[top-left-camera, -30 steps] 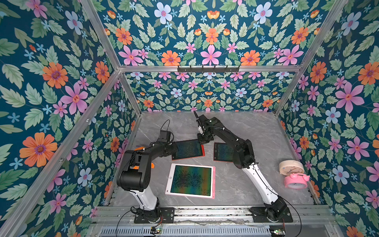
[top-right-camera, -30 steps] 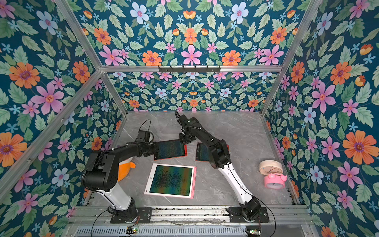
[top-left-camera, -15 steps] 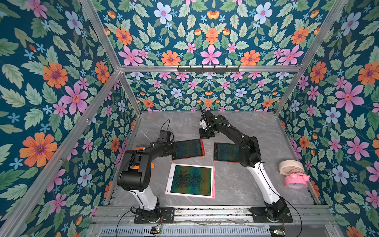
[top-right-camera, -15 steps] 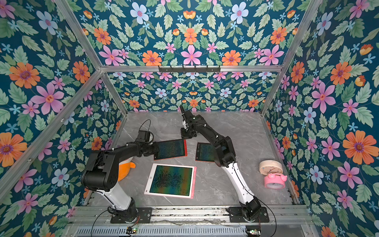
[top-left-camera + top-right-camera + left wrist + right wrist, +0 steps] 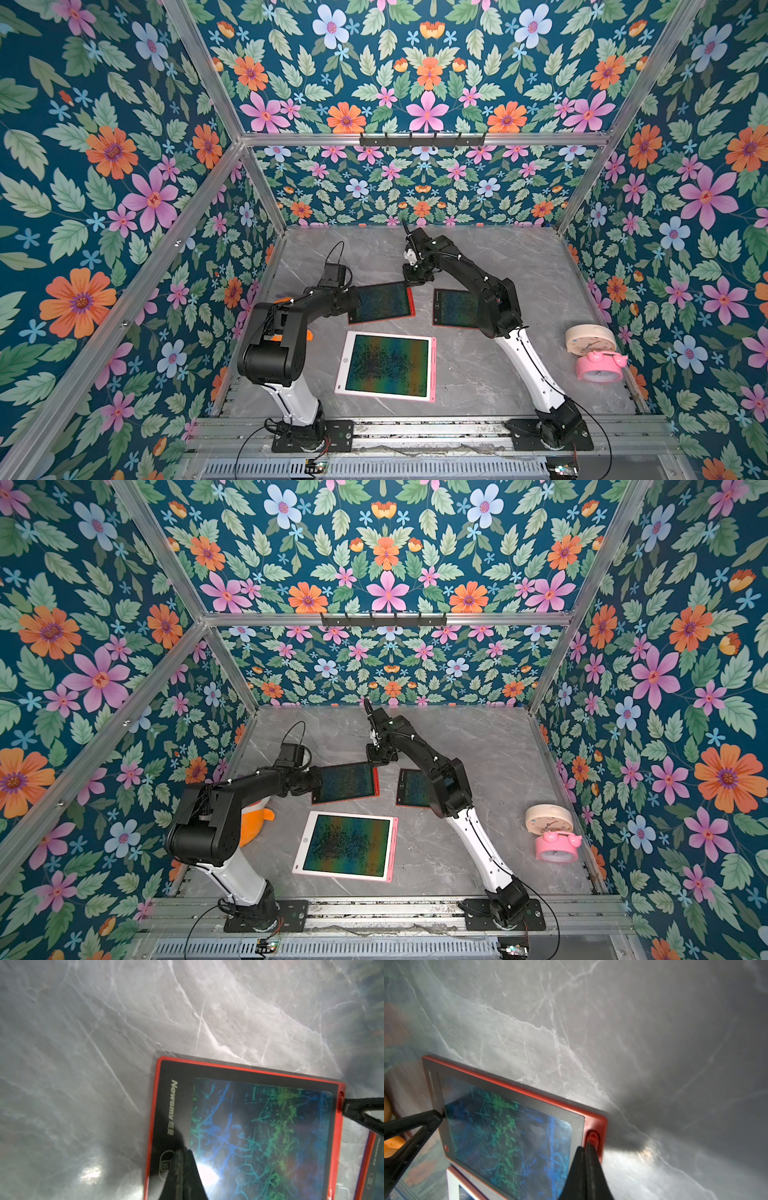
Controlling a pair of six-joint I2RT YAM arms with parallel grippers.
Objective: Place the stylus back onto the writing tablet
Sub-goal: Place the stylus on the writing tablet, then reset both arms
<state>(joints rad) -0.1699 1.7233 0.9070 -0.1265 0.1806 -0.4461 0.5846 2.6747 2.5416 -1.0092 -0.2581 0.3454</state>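
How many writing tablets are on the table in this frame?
3. A red tablet lies mid-table; a second red tablet beside it, partly under the right arm; a pink-framed tablet nearer the arm bases.

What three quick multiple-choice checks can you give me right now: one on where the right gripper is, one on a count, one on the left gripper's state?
1. Where do the tips of the right gripper sit?
A. on the pink clock
B. at a corner of the red tablet nearer the left arm
C. on bare marble

2. How many writing tablets lie on the table?
A. one
B. two
C. three

3. The jaws of the left gripper are:
A. shut
B. wide open
C. closed round a clock

Answers:
1 B, the right wrist view shows them at that tablet's red corner.
2 C, both top views show it, a second red tablet and a pink tablet.
3 A, the left wrist view shows them pressed together on the bezel.
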